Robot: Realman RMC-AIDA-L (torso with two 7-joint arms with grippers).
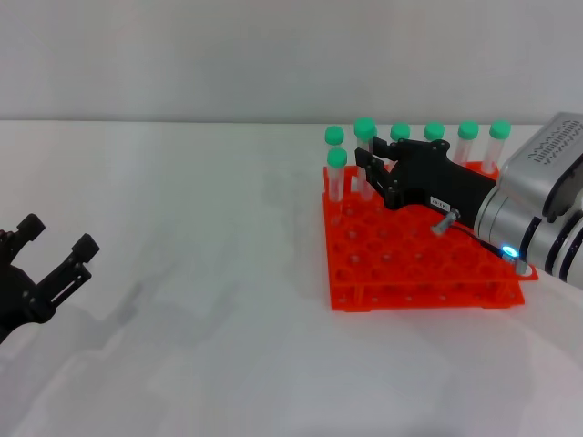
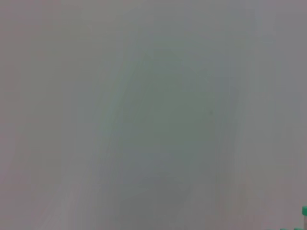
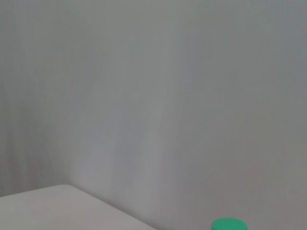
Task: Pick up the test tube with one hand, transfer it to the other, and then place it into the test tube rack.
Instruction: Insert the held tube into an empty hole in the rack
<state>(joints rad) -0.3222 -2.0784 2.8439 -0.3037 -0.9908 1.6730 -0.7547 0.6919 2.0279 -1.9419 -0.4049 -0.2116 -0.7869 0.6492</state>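
Observation:
The orange-red test tube rack (image 1: 410, 273) stands at the right of the white table. My right gripper (image 1: 369, 167), black with a small white label, reaches over the rack's back left part. It is shut on a test tube (image 1: 365, 130) held upright, green cap above the fingers, tip down at the rack's holes. Several more green-capped tubes (image 1: 467, 130) stand along the rack's back row and left corner (image 1: 337, 158). A green cap (image 3: 229, 224) shows in the right wrist view. My left gripper (image 1: 59, 234) is open and empty at the far left, well up over the table.
The white table (image 1: 200, 273) spreads between the two grippers, with a pale wall behind it. A sliver of a green cap (image 2: 304, 211) shows at the edge of the left wrist view.

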